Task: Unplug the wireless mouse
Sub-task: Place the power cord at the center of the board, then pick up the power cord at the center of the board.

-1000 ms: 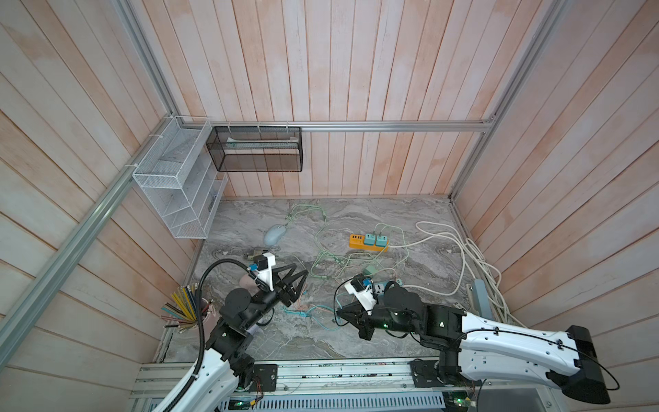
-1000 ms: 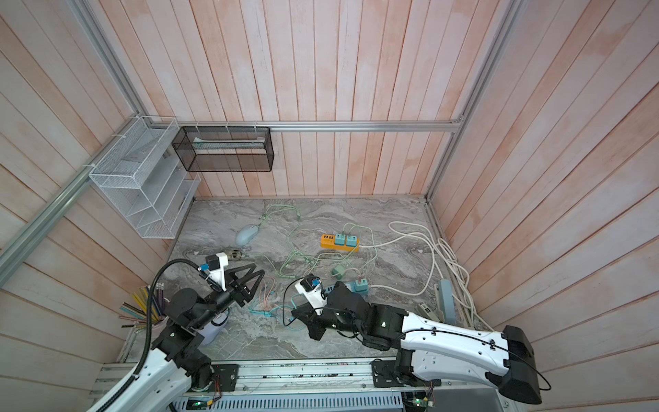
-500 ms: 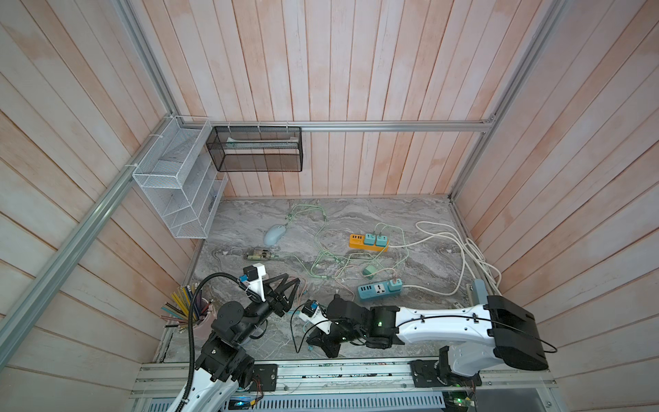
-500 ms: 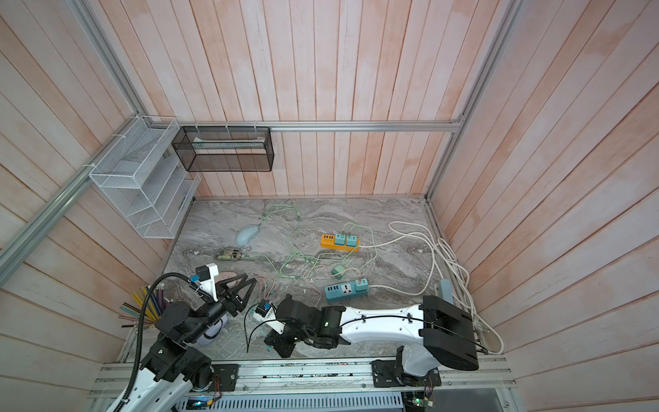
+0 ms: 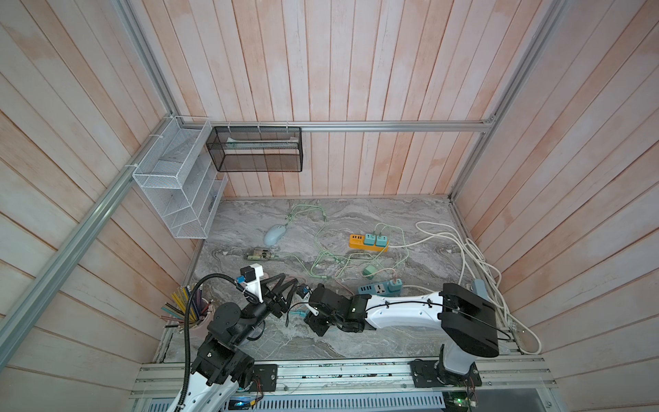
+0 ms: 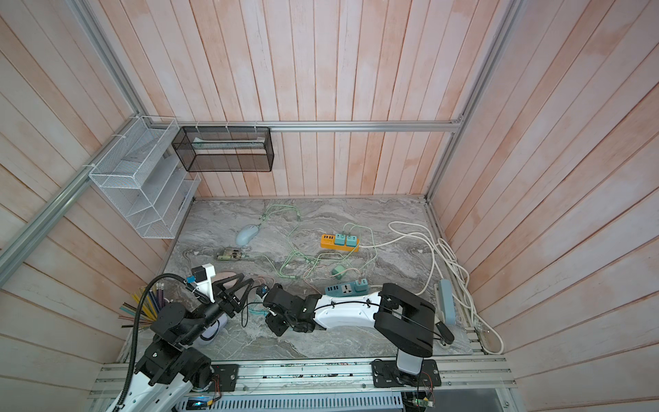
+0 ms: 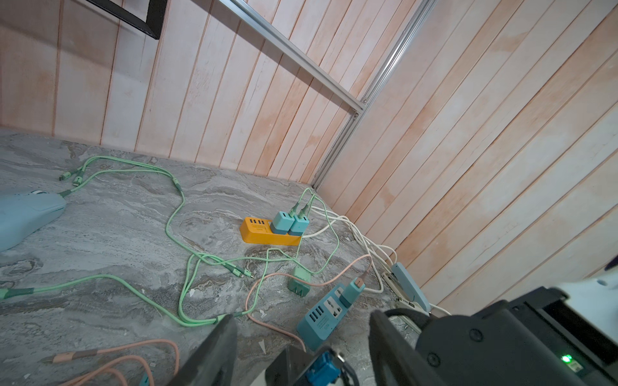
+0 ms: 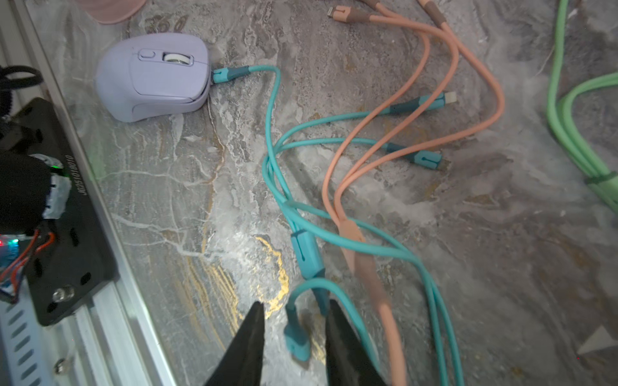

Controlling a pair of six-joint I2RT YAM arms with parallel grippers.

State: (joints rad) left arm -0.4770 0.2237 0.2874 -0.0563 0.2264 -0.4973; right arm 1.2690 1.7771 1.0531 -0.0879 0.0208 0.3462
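1. Two claws, both parted: the right gripper (image 8: 296, 304) loosely straddles a teal cable end (image 8: 297, 337); the left gripper (image 7: 302, 315) holds nothing.
2. Only the right wrist view plainly shows the lilac mouse (image 8: 153, 77), beside the front rail (image 8: 133, 334), with a teal plug (image 8: 230, 73) at its nose.
3. Grey marble tabletop (image 5: 410, 214), pink plank walls (image 5: 356, 71).

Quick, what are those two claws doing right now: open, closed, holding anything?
Left gripper: open, holding nothing.
Right gripper: open, with a teal cable plug lying between its jaws, not clamped.
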